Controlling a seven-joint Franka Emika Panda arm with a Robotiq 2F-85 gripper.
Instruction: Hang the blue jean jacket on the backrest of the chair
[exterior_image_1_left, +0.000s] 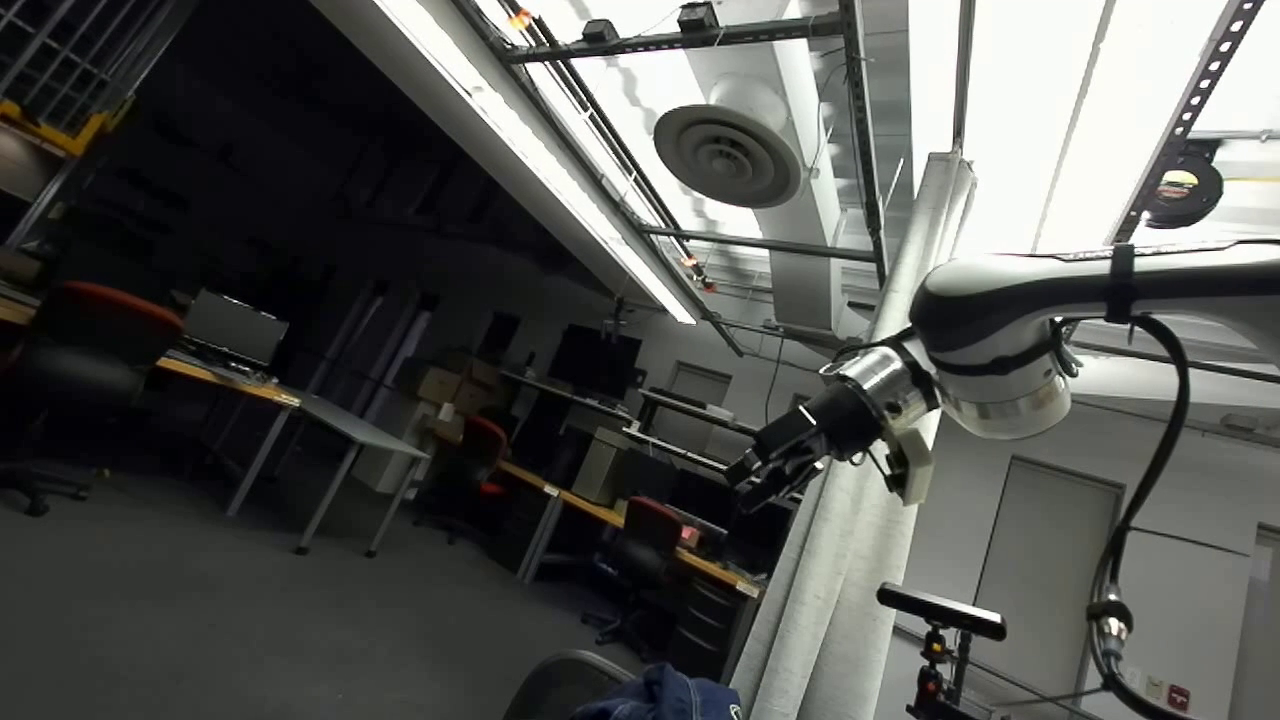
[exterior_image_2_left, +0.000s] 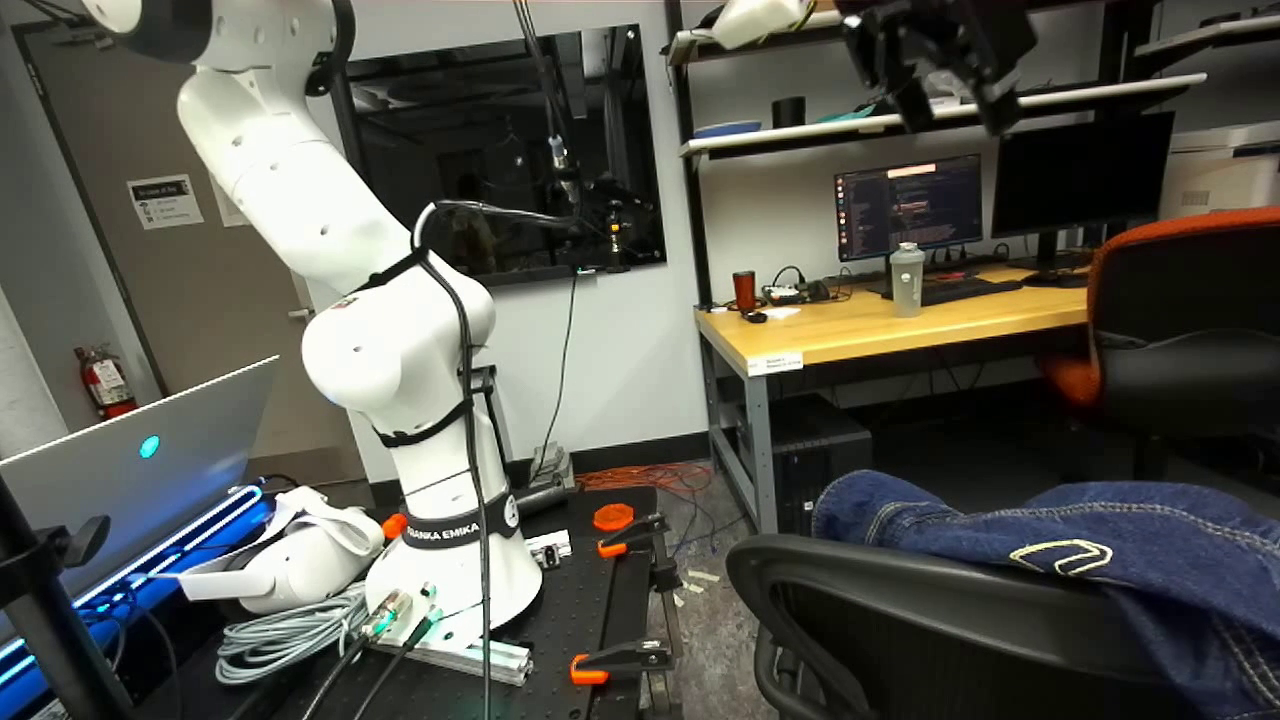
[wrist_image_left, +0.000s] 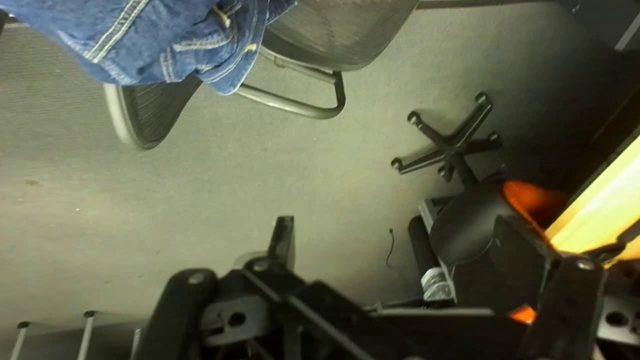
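Observation:
The blue jean jacket lies draped over the top of the chair's dark backrest in an exterior view. Both also show at the bottom edge of an exterior view, jacket and chair, mostly cut off. In the wrist view the jacket hangs over the chair at the top left. My gripper is raised well above the jacket and apart from it. Its fingers are spread with nothing between them, as an exterior view and the wrist view show.
A wooden desk with monitors and a bottle stands behind, beside an orange-and-black office chair. Shelves are on the wall. A pale column and a camera on a stand are near the arm.

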